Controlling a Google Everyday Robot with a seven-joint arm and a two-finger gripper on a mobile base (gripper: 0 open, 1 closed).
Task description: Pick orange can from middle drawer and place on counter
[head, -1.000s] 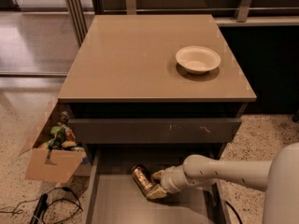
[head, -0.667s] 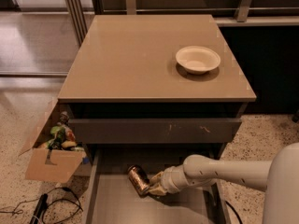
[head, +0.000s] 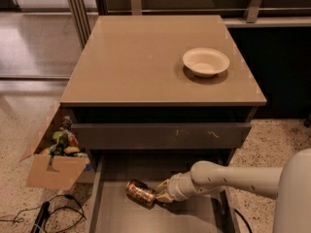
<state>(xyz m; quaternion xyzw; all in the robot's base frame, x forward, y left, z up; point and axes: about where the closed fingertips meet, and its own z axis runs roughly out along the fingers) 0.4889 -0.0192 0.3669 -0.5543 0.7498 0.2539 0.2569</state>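
Note:
The orange can (head: 140, 192) lies on its side on the floor of the open middle drawer (head: 121, 217), left of centre. My gripper (head: 161, 194) reaches in from the right on a white arm and sits right against the can's right end, low over the drawer floor. The tan counter (head: 146, 62) tops the dark grey cabinet above the drawer.
A white bowl (head: 205, 61) stands at the counter's back right. The scratched drawer front (head: 160, 136) above overhangs the open drawer. An open cardboard box (head: 54, 160) of items and black cables (head: 43, 215) lie on the floor to the left.
The can has moved a little to the left and toward the drawer's front. The can now lies flatter.

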